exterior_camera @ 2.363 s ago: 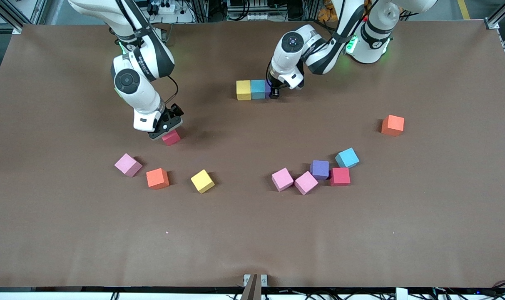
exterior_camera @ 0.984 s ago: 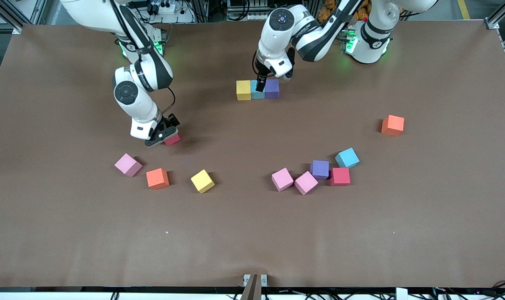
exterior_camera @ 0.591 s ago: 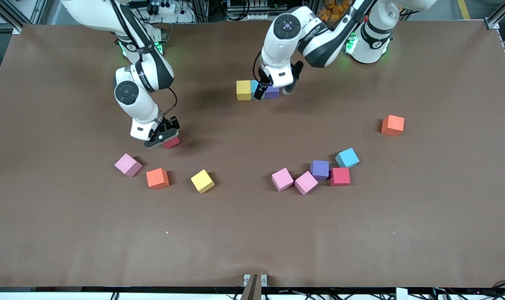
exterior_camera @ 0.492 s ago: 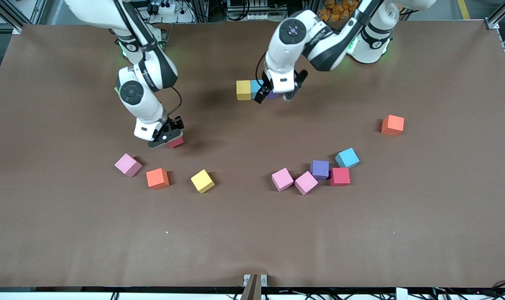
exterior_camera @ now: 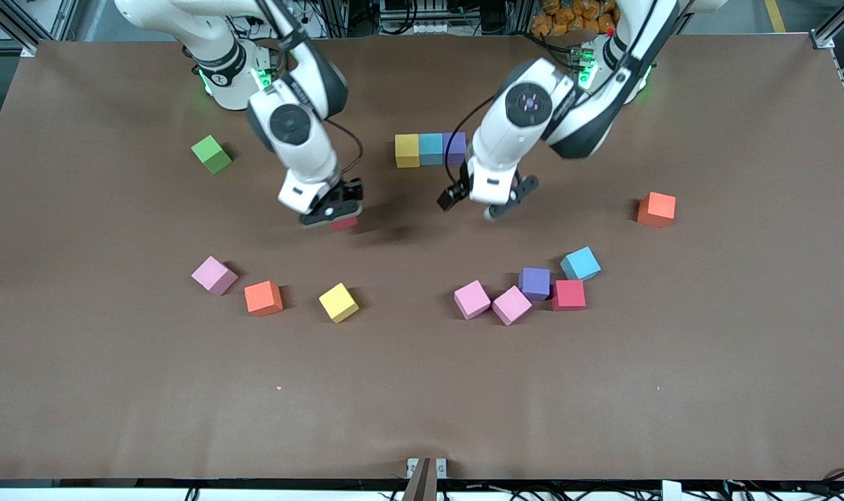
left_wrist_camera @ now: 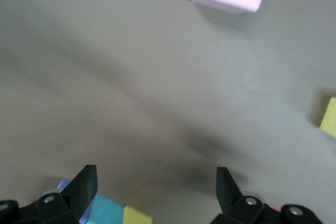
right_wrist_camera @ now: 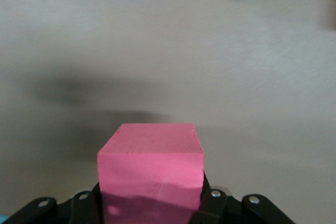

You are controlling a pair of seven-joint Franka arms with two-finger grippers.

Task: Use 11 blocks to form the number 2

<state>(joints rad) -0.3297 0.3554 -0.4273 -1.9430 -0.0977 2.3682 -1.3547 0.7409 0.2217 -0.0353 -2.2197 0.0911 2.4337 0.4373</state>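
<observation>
- Red block (exterior_camera: pixel 344 223) (right_wrist_camera: pixel 150 174): clamped in right gripper (exterior_camera: pixel 331 213), up in air over bare desk (exterior_camera: pixel 422 390).
- Row of yellow (exterior_camera: pixel 407 150), blue (exterior_camera: pixel 431 148), purple (exterior_camera: pixel 456 147) blocks sits on desk near robots' bases.
- Left gripper (exterior_camera: pixel 481 204) (left_wrist_camera: pixel 156 192): fingers spread wide, holding nothing, over desk just nearer cam than row.

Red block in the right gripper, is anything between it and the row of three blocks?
Nothing visible. The right gripper holds the red block over bare table, and the row lies unblocked.
</observation>
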